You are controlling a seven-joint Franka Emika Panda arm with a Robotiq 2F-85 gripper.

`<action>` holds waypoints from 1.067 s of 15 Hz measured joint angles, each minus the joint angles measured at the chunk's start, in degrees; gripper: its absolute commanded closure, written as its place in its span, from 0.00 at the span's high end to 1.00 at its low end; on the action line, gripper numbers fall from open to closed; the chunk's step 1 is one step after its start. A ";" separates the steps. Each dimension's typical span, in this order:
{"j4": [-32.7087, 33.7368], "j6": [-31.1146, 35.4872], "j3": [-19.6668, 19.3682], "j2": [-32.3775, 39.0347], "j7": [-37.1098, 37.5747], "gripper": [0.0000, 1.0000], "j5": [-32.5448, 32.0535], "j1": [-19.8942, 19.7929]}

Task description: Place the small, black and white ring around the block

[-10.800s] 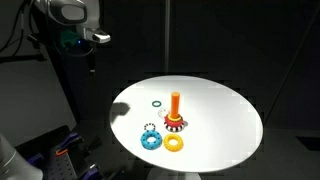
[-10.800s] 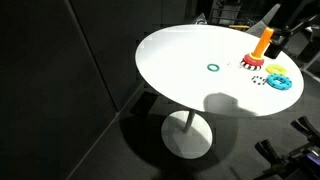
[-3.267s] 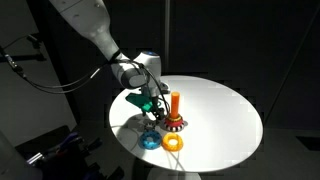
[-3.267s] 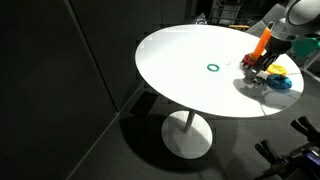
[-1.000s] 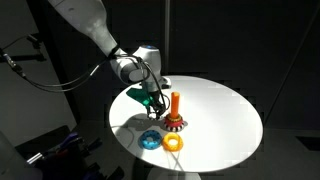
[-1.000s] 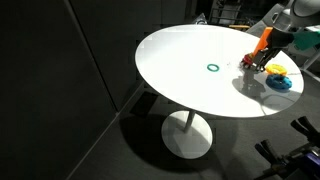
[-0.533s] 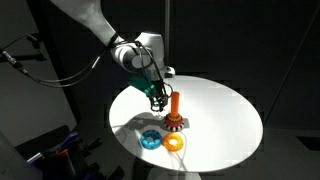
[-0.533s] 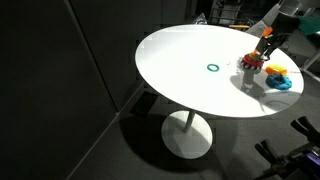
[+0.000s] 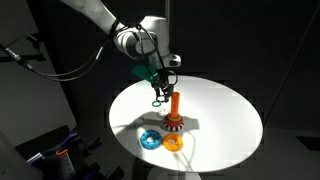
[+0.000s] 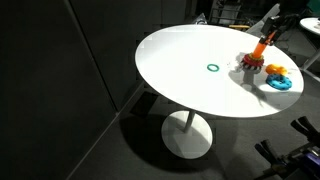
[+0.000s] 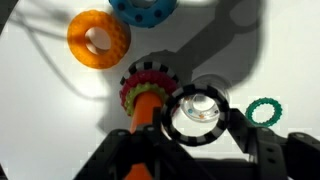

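The small, black and white ring (image 11: 171, 116) is being pinched between the fingers of the end effector (image 11: 197, 140) and is being carried clear of the table (image 11: 40, 120). It is hanging just beside the top of the block (image 11: 146, 112), not yet around it; in the wrist view the block is standing to the left of the end effector, and in an exterior view the end effector (image 9: 160, 94) is being held close against the upper part of the block (image 9: 174, 104).

To do the step well, the ring is best being shifted sideways towards the block until its opening is being centred over the top, with the ring kept level. Only then should it be lowered. The opening looks only a little wider than the block, so a tilted or off-centre ring is likely to be caught on the top edge.

Other rings are already lying around the foot of the block, so the small ring will probably be resting on them once let go. A green ring (image 11: 249, 112) is lying on the table to the right of the end effector.
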 measured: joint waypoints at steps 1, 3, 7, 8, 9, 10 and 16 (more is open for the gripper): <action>0.50 -0.45 -0.16 -0.32 0.46 0.43 0.00 0.00; 1.27 -1.09 -0.44 -0.93 1.11 0.43 0.00 0.00; 2.85 -1.55 -1.23 -1.49 2.03 0.43 0.01 -0.05; 3.23 -1.59 -1.46 -1.49 2.20 0.43 0.03 -0.11; 3.58 -1.64 -1.67 -1.49 2.32 0.43 0.10 -0.20; 3.87 -1.69 -1.89 -1.49 2.45 0.43 0.20 -0.29; 4.89 -2.35 -3.04 -1.22 3.14 0.43 0.37 -0.84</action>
